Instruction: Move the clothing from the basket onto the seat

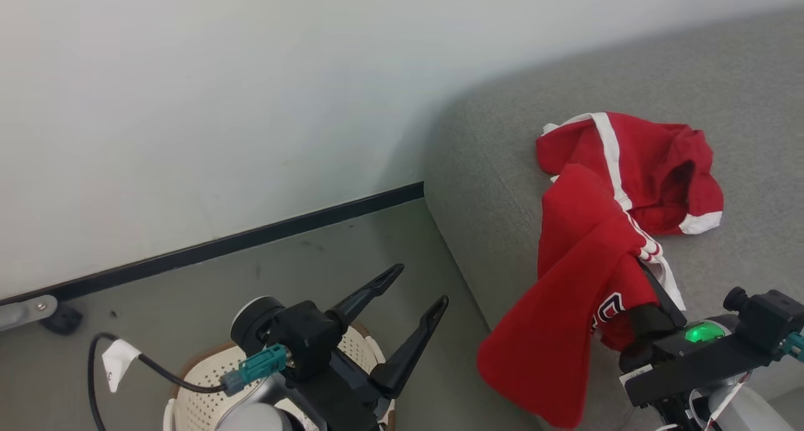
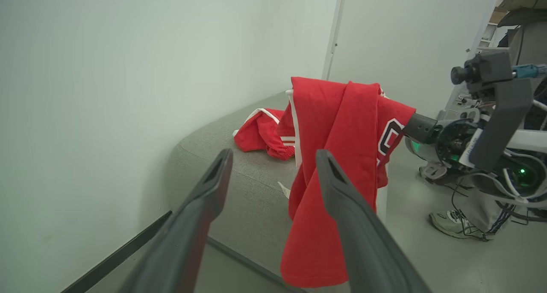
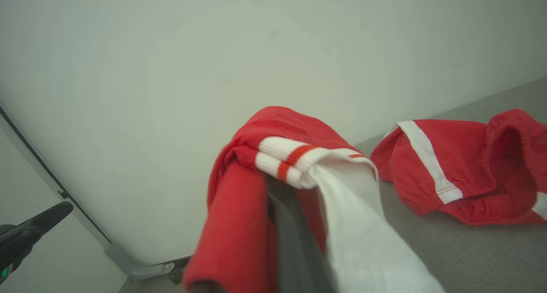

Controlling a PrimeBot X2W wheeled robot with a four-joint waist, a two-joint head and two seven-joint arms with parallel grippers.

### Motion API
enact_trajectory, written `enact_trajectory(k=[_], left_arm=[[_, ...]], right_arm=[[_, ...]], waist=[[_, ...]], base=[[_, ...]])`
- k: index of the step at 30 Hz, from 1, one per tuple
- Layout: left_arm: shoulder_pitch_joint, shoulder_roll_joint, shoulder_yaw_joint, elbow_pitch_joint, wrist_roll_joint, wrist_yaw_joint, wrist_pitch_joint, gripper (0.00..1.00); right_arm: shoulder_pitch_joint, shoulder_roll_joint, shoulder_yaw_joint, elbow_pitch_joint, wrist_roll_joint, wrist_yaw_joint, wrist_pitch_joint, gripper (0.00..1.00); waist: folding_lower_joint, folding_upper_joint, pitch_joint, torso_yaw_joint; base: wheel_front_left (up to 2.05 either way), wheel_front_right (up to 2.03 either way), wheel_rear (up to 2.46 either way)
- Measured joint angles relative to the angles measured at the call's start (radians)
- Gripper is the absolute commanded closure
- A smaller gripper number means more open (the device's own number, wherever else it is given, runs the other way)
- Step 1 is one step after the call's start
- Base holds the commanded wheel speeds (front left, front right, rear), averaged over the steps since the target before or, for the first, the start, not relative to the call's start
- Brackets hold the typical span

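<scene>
- The right hand (image 1: 650, 293) is clamped on a soft bright red jersey (image 1: 578, 274) with white trim and white-edged lettering. Its two dark fingers are pressed together with cloth bunched over them. In the right wrist view the grip sits close to a white band with red stripes, so most of the fabric hangs free below.
- The red jersey is held up at the near edge of the seat (image 1: 502, 167), a large grey woven-fabric sofa cushion with rounded corners. Its lower part dangles past that edge towards the grey floor (image 1: 314, 261). Whether any of it touches the cushion I cannot tell.
- A second soft red garment (image 1: 653, 167) with a white side stripe lies crumpled on the seat, further in from the edge. It looks already delivered.
- The left hand (image 1: 421, 284) has its fingers spread wide apart and holds nothing. It hovers above the oval cream-white perforated plastic basket (image 1: 195, 393) with a brown rim, which stands on the floor beside the sofa's end. That is probably a waiting position for a further pick.
- The left arm hides most of the basket, so I cannot tell whether any clothing remains inside.
- The jersey likely needs carrying further over the cushion before it is let go. Released here, the hanging weight could drag it off the edge.
</scene>
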State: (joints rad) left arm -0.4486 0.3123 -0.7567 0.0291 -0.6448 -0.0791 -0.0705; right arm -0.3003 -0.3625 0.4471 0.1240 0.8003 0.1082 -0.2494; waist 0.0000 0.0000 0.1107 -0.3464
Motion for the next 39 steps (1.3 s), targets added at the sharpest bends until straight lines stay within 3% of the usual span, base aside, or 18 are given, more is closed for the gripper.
enact_trajectory(k=[10,20,31,39], left_arm=[[-0.029,0.002,-0.016,-0.005,0.025,-0.001,0.016,0.00],[-0.048,-0.003,-0.035,0.010,0.026,-0.011,0.025,0.00],[-0.061,-0.013,-0.056,0.007,0.026,-0.018,0.044,0.00],[-0.078,0.003,-0.056,-0.014,0.029,-0.019,0.061,0.00]], right_arm=[[0.026,0.003,-0.061,-0.057,-0.024,-0.002,0.000,1.00],[0.026,0.012,-0.129,-0.100,-0.016,-0.001,0.000,1.00],[-0.181,-0.060,-0.199,-0.141,0.030,0.012,-0.003,1.00],[-0.363,-0.126,-0.246,-0.078,0.120,0.015,0.002,1.00]], waist=[[0.0000,0.0001,0.045,-0.078],[0.0000,0.0000,0.064,-0.092],[0.0000,0.0000,0.094,-0.079],[0.0001,0.0000,0.137,-0.060]], base=[[0.00,0.00,0.00],[0.00,0.00,0.00],[0.00,0.00,0.00],[0.00,0.00,0.00]])
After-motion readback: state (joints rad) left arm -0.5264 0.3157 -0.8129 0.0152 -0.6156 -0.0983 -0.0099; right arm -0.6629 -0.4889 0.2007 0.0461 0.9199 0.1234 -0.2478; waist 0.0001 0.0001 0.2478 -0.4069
